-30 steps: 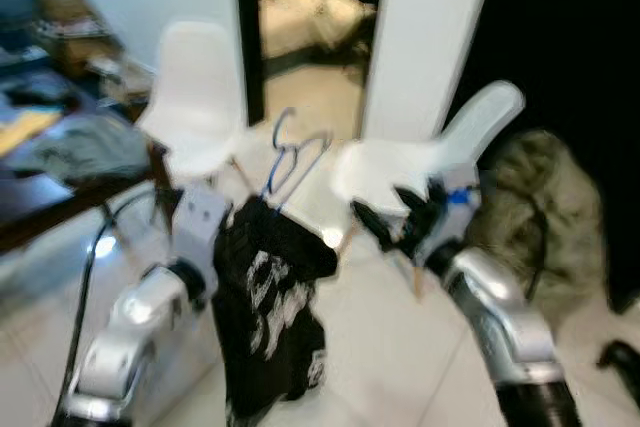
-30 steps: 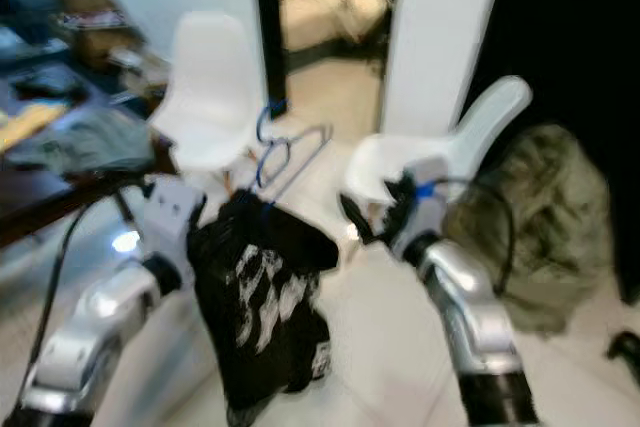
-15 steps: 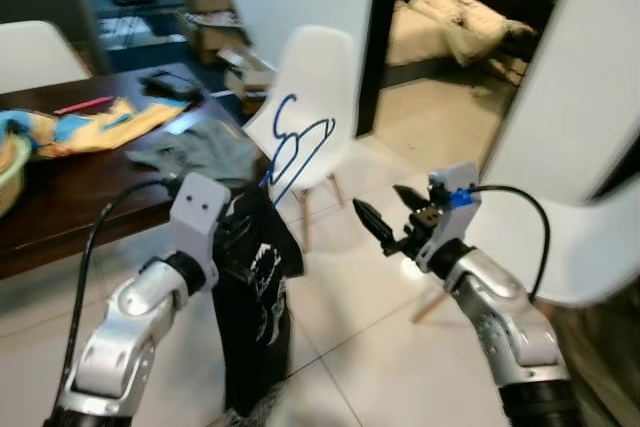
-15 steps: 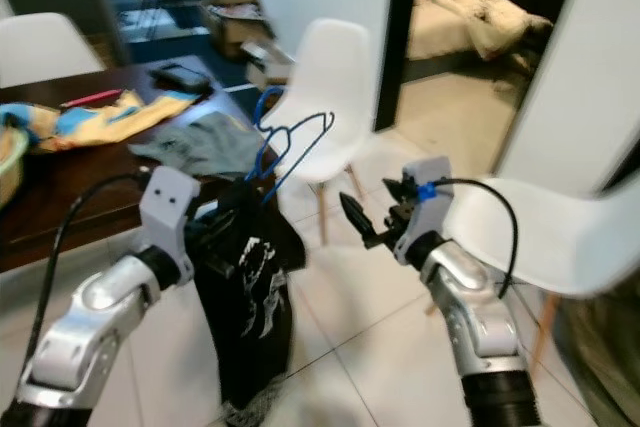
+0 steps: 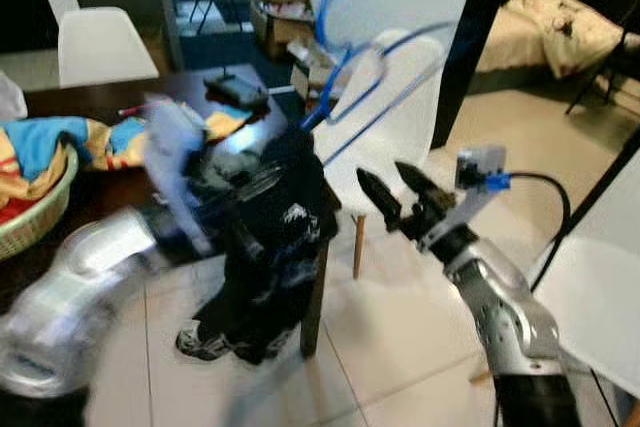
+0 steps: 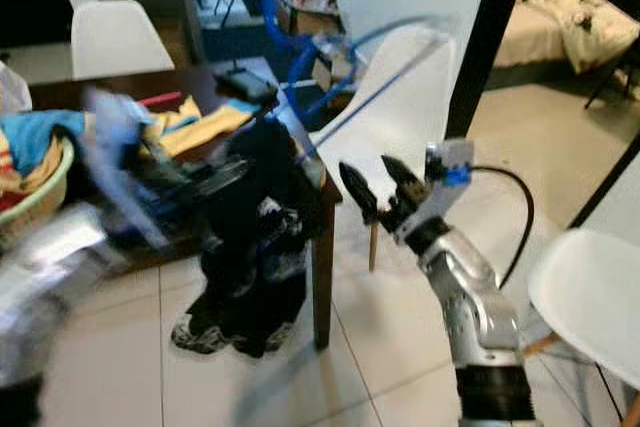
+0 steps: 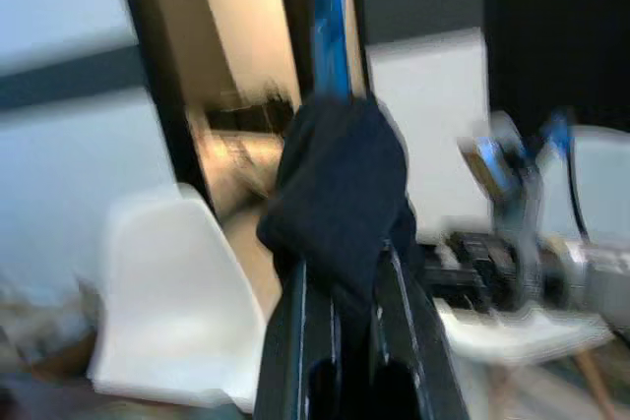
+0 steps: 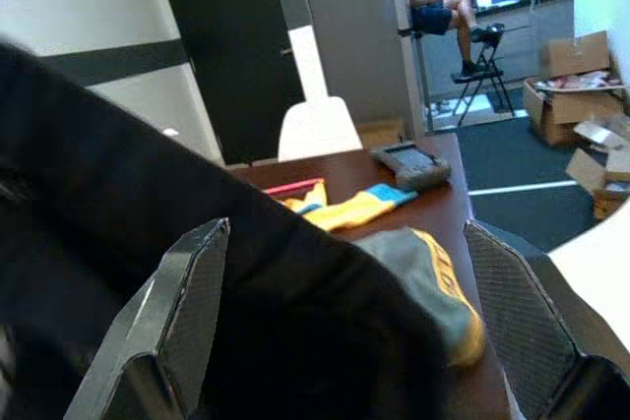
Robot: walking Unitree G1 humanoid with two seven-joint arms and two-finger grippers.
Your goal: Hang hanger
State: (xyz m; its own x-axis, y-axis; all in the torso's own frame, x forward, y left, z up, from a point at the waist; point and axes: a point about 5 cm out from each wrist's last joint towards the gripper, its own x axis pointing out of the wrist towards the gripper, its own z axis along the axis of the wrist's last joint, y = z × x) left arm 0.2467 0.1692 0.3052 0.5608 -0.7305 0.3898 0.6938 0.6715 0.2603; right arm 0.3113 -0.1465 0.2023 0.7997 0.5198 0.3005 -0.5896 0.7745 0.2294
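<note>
Your left gripper [image 7: 346,287] has its two black fingers [image 7: 297,341] pinched together on the black garment [image 5: 275,237], which hangs from the blue hanger [image 5: 355,67]. In the left wrist view the cloth bunches just past the fingertips and the blue wire rises straight out of it. From the head camera, the left arm is heavily blurred at about 8 o'clock, and the garment hangs at the centre with the hanger's hook up at 12 o'clock, in front of a white chair [image 5: 400,117].

Your right gripper [image 5: 390,192] sits just to the 3 o'clock side of the garment, its fingers [image 8: 182,312] spread wide apart and holding nothing. In the right wrist view the dark cloth lies between them, but you cannot tell from that picture whether it touches either finger.

Behind the garment stands a dark wooden table [image 6: 325,197] carrying coloured cloths [image 8: 359,209], a small dark device [image 8: 411,162], and a woven basket [image 5: 40,222] of laundry at 9 o'clock. A second white chair [image 5: 98,42] stands at 11 o'clock, and another one [image 6: 590,297] at 4 o'clock. A doorway at 1 o'clock opens onto a bed [image 5: 555,32].
</note>
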